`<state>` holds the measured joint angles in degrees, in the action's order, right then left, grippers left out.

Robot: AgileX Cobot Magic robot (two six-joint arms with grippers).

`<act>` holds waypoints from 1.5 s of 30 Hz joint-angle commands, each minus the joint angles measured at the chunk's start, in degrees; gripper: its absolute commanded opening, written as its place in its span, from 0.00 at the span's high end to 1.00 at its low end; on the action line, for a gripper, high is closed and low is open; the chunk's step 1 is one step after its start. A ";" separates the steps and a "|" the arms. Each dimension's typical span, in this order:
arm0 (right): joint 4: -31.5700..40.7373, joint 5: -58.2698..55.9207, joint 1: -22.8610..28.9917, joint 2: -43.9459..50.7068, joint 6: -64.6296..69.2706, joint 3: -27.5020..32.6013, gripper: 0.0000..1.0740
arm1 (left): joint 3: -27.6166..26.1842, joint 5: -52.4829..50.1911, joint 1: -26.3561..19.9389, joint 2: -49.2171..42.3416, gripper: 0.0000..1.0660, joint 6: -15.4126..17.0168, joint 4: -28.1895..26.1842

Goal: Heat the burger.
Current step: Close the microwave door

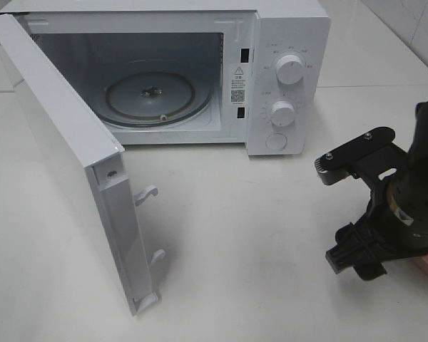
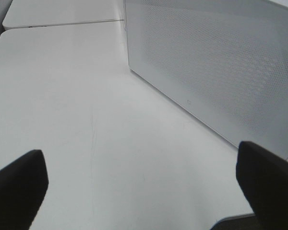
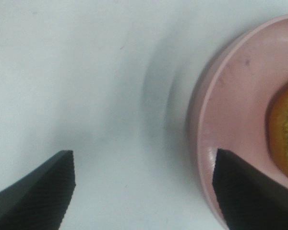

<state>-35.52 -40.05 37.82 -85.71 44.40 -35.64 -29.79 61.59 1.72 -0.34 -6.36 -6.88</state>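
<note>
The microwave (image 1: 164, 71) stands on the counter (image 1: 257, 235) with its door (image 1: 64, 149) swung wide and the glass turntable (image 1: 157, 96) bare, so the cavity looks ready to take food. The burger (image 3: 283, 134) sits on the pink plate (image 3: 230, 120) at the counter's right edge, and the right gripper (image 3: 144, 187) hovers over the plate's rim with its jaws spread and nothing between them, probably lining up a grasp. The left gripper (image 2: 144, 184) hangs wide open and empty beside the door.

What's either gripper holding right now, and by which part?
Nothing. The left gripper is open over bare table; the right gripper is open beside the pink plate, gripping neither it nor the burger.
</note>
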 commanded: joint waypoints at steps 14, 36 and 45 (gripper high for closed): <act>30.77 -8.54 -0.11 23.20 -34.78 -0.29 0.29 | 0.11 -0.17 -0.34 -0.34 0.06 0.29 -0.29; 30.14 -22.17 -15.41 65.78 -46.01 -0.29 0.29 | 0.11 -0.17 -0.34 -0.34 0.06 0.29 -0.29; 31.23 -21.66 -24.47 78.32 -43.60 1.60 0.29 | 0.11 -0.17 -0.34 -0.34 0.06 0.29 -0.29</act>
<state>-4.47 -61.82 13.81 -7.91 0.00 -34.21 -29.79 61.59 1.72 -0.34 -6.36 -6.88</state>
